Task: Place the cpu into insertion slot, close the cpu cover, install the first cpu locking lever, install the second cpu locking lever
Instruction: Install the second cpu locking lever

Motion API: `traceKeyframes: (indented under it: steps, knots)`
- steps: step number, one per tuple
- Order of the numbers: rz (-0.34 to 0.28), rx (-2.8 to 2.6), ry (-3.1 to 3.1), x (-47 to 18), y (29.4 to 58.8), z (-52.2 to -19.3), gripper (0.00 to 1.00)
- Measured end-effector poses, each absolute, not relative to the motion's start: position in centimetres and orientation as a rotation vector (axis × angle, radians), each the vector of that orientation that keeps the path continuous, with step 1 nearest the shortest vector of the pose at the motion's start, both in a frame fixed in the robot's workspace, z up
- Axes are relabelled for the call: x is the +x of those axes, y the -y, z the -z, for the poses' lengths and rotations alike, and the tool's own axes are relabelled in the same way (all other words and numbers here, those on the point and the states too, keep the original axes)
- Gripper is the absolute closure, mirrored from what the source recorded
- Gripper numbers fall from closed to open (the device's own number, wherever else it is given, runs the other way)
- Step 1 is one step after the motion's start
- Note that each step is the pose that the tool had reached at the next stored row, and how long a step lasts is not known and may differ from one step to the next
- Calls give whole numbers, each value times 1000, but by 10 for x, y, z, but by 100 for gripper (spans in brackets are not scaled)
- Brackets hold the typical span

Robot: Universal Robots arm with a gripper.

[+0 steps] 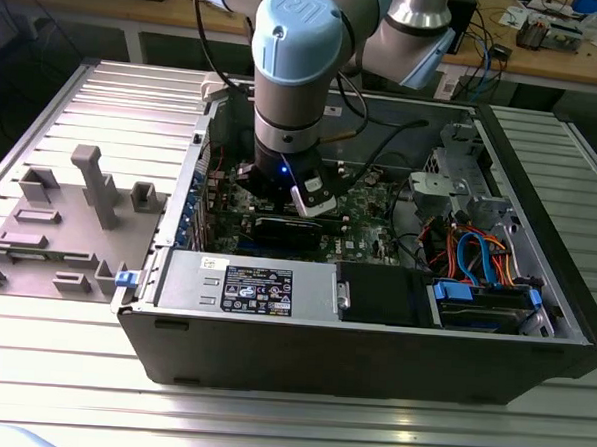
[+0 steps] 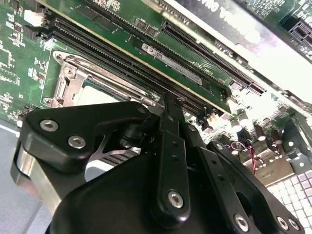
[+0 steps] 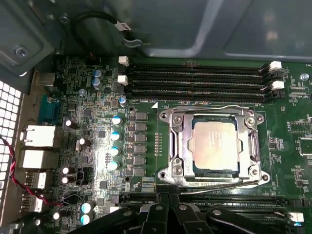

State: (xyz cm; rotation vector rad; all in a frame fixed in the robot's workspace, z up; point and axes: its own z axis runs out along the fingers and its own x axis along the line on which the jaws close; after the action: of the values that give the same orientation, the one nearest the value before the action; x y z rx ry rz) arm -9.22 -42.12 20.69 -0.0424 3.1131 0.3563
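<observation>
Gripper [image 3: 168,207]: black linkage fingers, seen in both wrist views, poised low over the motherboard just beside the socket's lever-side edge; the fingers are closed, and nothing is seen held between them. In the exterior view the arm's wrist [image 1: 286,168] reaches down into the open computer case [image 1: 372,358], above the middle of the board. Cpu [image 3: 215,145]: silvery square chip, lying flat and square inside the socket. Cpu cover [image 3: 178,141]: metal frame, folded down around the chip, its opening framing the chip's top. Locking levers: one thin wire [image 3: 214,108] runs along the socket's edge nearest the memory slots [image 3: 195,80]; a second wire [image 3: 219,185] runs along the opposite edge, nearest the gripper, and looks not fully tucked under its hook, though this is hard to confirm. Judged stage: chip seated, cover down, lever work in hand. Handling note: a lever of this kind wants a push at its free end, downward and then sideways under the retaining tab, with steady pressure so the wire does not spring back; the fingertip should stay clear of the capacitors [image 3: 115,141] on the socket's far side from the levers' hooks, and off the chip's top.
</observation>
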Motion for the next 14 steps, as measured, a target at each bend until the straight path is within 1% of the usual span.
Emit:
traceKeyframes:
  steps: [4,7,12,14]
  knots:
    - [-403,-42,-3107,-92,421,-204,89]
    - [-421,-42,-3105,-92,421,-201,89]
    - [-471,-42,-3097,-93,421,-198,89]
    - [-478,-42,-3096,-94,421,-196,89]
